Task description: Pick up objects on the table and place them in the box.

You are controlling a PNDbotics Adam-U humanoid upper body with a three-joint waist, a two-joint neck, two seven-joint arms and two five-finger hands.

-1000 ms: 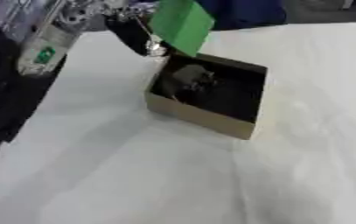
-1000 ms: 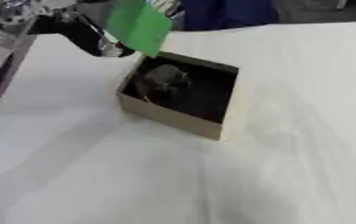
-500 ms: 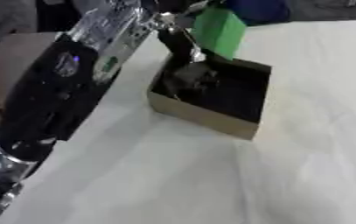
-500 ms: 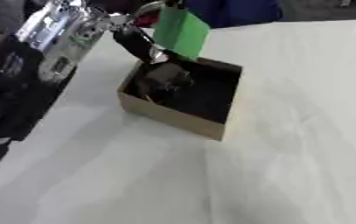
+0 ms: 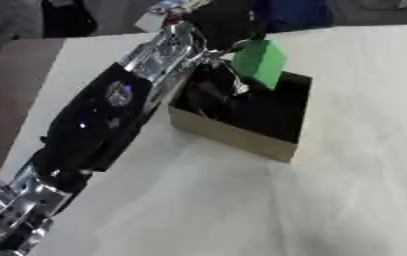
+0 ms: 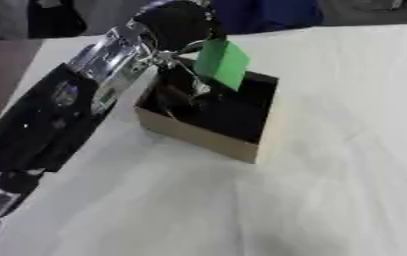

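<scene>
A rectangular cardboard box [image 5: 241, 137] is set on the desk [image 5: 346, 200], which is covered by a smooth, pale, matte surface. The outer walls of the box are plain tan card with crisp edges, while the inside is seen as dark, almost black. A dark, irregular lump [image 6: 176, 102] is lodged in the near-left part of the interior; its shape and material cannot be made out beyond a dull, uneven look. The remainder of the box floor is lost in shadow.

A bright green block [image 5: 259, 62] is held above the far rim of the box, tilted so that one flat face is turned toward the camera. It is shown as a smooth, uniformly coloured slab with straight edges and squared corners. Its lower edge hangs over the open top of the box, but whether the rim is touched cannot be told.

The block is gripped by the left hand [image 6: 178, 30], whose silver fingers are curled round its upper left side. The left arm [image 5: 110, 115] is stretched in from the lower left across the desk, made up of glossy black shells and bright silver metal sections near the wrist and at the lower joint. It passes close along the left wall of the box.

The right hand is not shown in either view.

A brown strip of bare desk is visible beyond the left edge of the pale cover.
</scene>
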